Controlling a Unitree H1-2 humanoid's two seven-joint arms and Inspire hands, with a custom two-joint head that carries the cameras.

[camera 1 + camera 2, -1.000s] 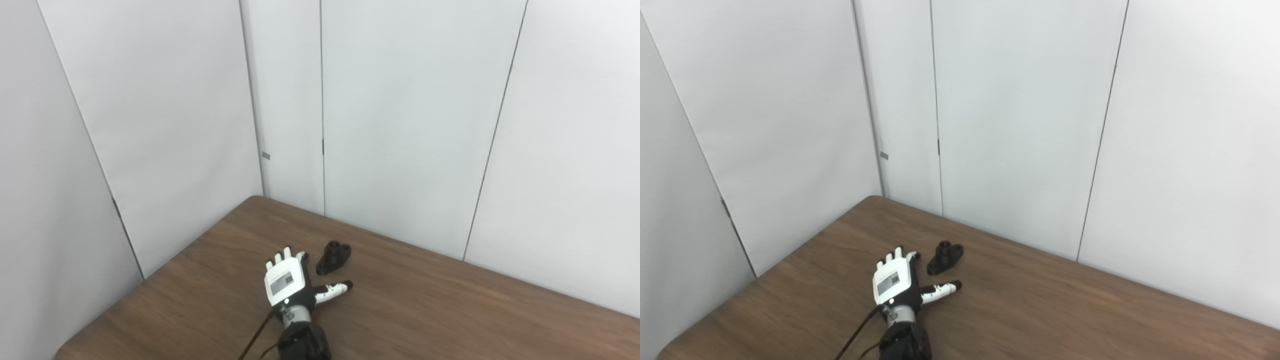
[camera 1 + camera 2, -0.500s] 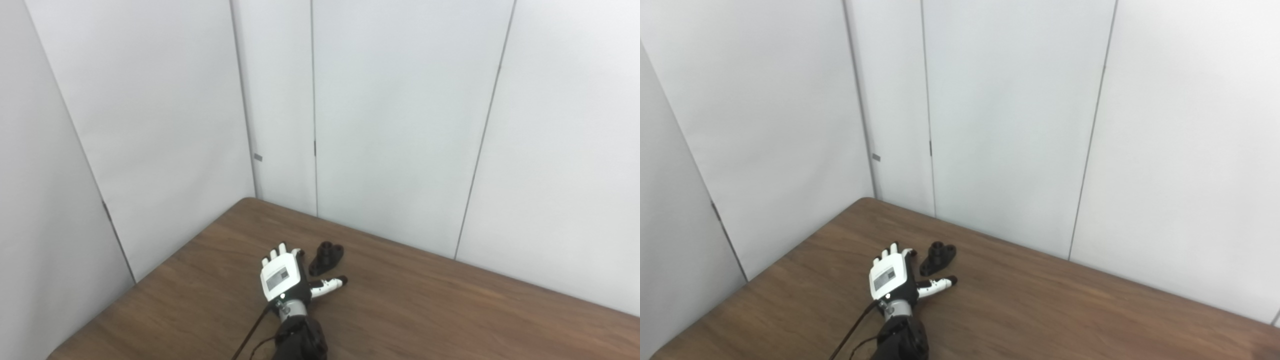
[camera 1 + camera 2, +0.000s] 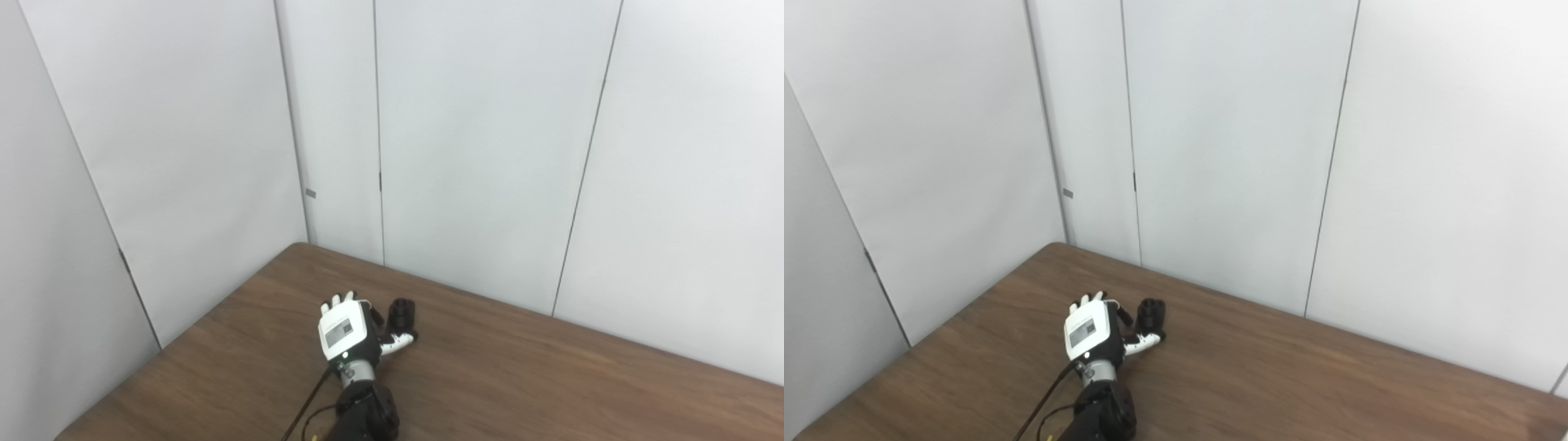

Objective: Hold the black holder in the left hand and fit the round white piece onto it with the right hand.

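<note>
Our left hand (image 3: 344, 331) curls fingers and thumb around the black holder (image 3: 402, 312) at the table's (image 3: 551, 380) far left; whether it grips firmly, we cannot tell. Grasping is underway; next, lift it. Right hand and white piece are unseen.

On the tabletop (image 3: 520, 380), toward its far left corner: left hand (image 3: 344, 329), with black holder (image 3: 403, 312) touching it on the right side. Thumb (image 3: 398, 340) just before the holder, fingers (image 3: 372, 313) at its left. Wall panels (image 3: 478, 153) right behind the far edges. Arm (image 3: 361, 416) coming from the near edge.
</note>
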